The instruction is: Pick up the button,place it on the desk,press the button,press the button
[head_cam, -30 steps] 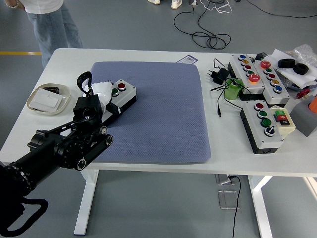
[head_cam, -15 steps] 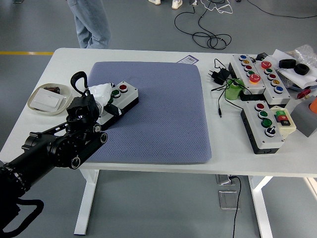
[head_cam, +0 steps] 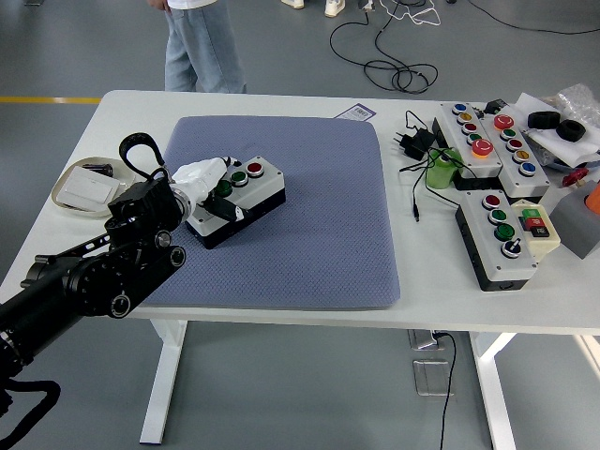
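The left hand [head_cam: 202,178] reaches in from the lower left on its black arm [head_cam: 89,272], and its white fingers [head_cam: 208,170] are clamped on the near-left end of the button box [head_cam: 239,195]. That box is a small black-sided unit with a light top carrying three buttons, two green and one red. It sits tilted on the left part of the blue-grey mat [head_cam: 291,211] that covers the middle of the white worktop [head_cam: 450,300]; I cannot tell whether its base rests on the mat or is raised off it. The right hand is nowhere in sight.

Left of the arm, at the worktop's left edge, lies a shallow white tray [head_cam: 80,187] with a flat white item in it, partly hidden behind the wrist. Over on the right, well apart from the held box, stand two larger control panels: a long one [head_cam: 487,141] with two rows of coloured buttons, and a shorter one [head_cam: 506,234] nearer the front edge. Between the mat and those panels sit a green cylinder [head_cam: 439,172] and a black power adapter [head_cam: 412,142] with its cable trailing down beside the mat. A small label card [head_cam: 356,113] lies at the mat's far right corner.

At the far side a person in jeans [head_cam: 202,47] stands close to the worktop, visible only from the waist down.
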